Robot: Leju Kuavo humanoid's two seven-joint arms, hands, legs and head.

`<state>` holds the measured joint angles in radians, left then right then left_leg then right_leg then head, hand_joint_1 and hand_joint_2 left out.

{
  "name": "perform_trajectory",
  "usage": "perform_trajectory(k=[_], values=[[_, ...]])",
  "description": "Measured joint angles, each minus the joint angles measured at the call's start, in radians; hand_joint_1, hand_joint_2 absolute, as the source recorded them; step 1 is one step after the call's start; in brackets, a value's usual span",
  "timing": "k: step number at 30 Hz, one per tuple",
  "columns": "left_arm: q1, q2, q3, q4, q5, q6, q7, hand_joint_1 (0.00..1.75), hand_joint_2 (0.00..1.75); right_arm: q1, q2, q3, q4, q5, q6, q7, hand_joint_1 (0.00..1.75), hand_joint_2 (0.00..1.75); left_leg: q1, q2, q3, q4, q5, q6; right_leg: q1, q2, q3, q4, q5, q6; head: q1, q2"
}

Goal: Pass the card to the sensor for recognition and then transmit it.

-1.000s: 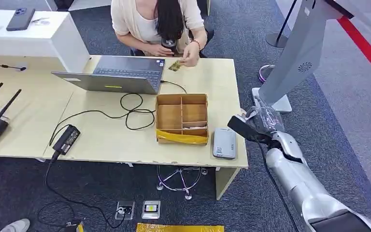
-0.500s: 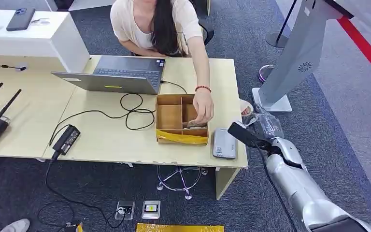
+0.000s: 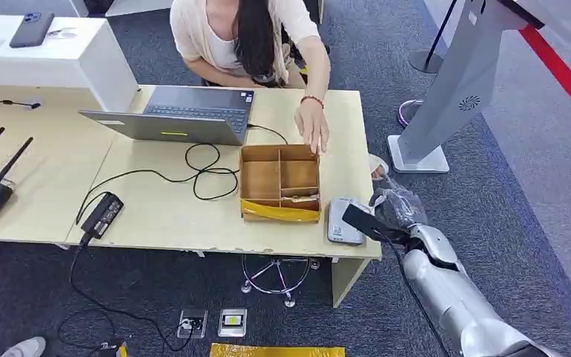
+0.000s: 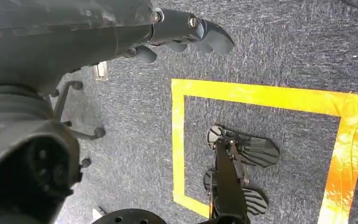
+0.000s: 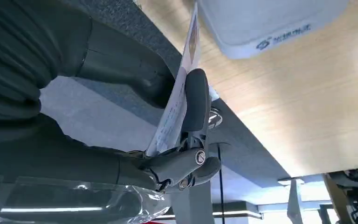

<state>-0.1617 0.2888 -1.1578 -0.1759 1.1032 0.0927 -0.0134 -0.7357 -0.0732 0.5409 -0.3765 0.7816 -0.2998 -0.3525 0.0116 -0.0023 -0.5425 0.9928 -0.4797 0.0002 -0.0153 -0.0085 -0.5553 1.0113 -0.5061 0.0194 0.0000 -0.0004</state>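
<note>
The right hand (image 3: 395, 210) pinches the card (image 3: 362, 222) between thumb and fingers (image 5: 195, 100), holding it over the near right corner of the tabletop (image 3: 171, 216), its far end above the grey sensor (image 3: 342, 222) lying just beside the cardboard tray (image 3: 279, 182). A person's hand (image 3: 312, 128) rests at the tray's far right edge. The left hand (image 4: 186, 32) hangs over the carpet by a yellow tape square (image 4: 261, 95), holding nothing, its fingers open and extended.

Silver arm (image 3: 453, 297), dark fingers (image 5: 193, 100)
</note>
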Motion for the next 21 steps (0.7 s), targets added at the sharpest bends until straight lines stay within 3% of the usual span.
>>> perform_trajectory(k=[21], values=[[0.0, 0.0, 0.0, 0.0, 0.0, 0.0, 0.0, 0.0, 0.0, 0.02, 0.019, 0.042, -0.119, -0.03, 0.028, 0.018, 1.75, 1.75, 0.0, 0.001, 0.0, 0.0, 0.0, 0.0, 0.0, 0.001, 0.0, 0.0, 0.0, 0.0, 0.0, 0.0]])
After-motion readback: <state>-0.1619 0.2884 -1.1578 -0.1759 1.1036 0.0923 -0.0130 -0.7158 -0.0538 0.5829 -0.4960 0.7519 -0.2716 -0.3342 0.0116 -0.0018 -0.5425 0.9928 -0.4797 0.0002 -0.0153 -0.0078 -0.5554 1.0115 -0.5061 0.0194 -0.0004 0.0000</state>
